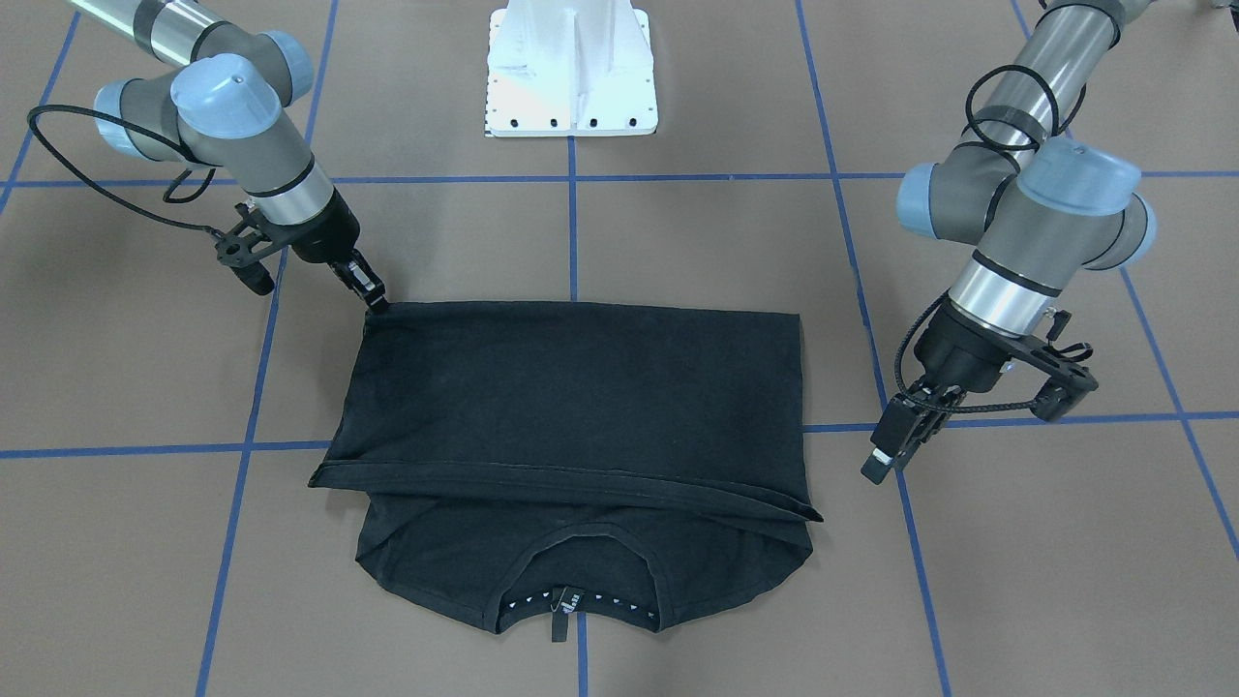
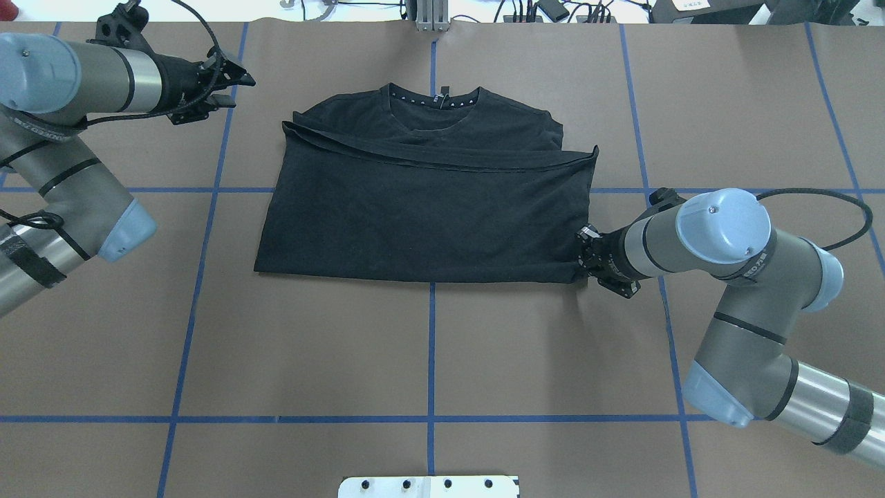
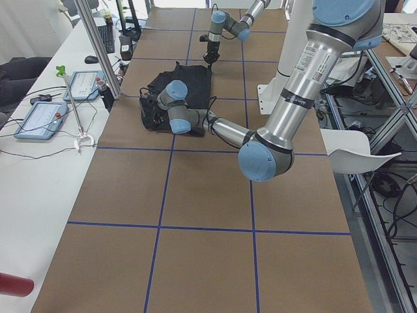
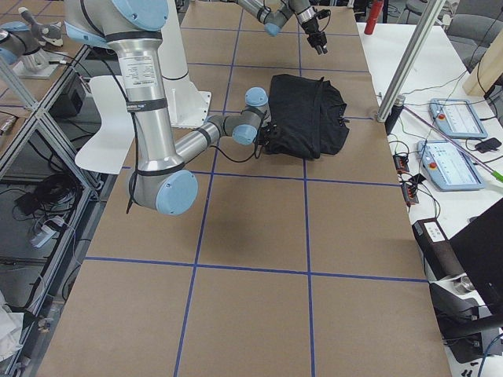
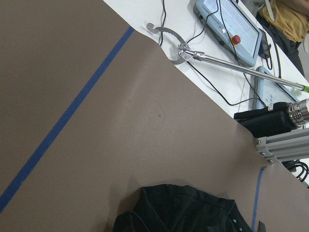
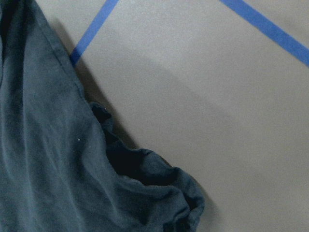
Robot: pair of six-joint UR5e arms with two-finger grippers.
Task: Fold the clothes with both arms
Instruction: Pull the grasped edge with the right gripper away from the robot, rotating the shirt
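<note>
Front-facing: one black T-shirt (image 1: 581, 387) lay folded once on the counter (image 1: 678, 242). The right end effector (image 1: 373, 295) looked pinched on the T-shirt's corner. The left end effector (image 1: 891, 455) hung spread near the opposite side, holding nothing.

Overhead: two arms, the right arm (image 2: 719, 228) and the left arm (image 2: 69, 76). Pulling by one held corner could skew the fold.

Your robot's left arm (image 1: 1016, 223) and right arm (image 1: 242, 126) are silver-grey tubes with dark grey joints, round light blue caps and black bands. Black cables loop beside each wrist. The left gripper (image 1: 886, 455) and right gripper (image 1: 371, 293) are black. The base plate (image 1: 571, 97) is white, edged with dark bolts.
</note>
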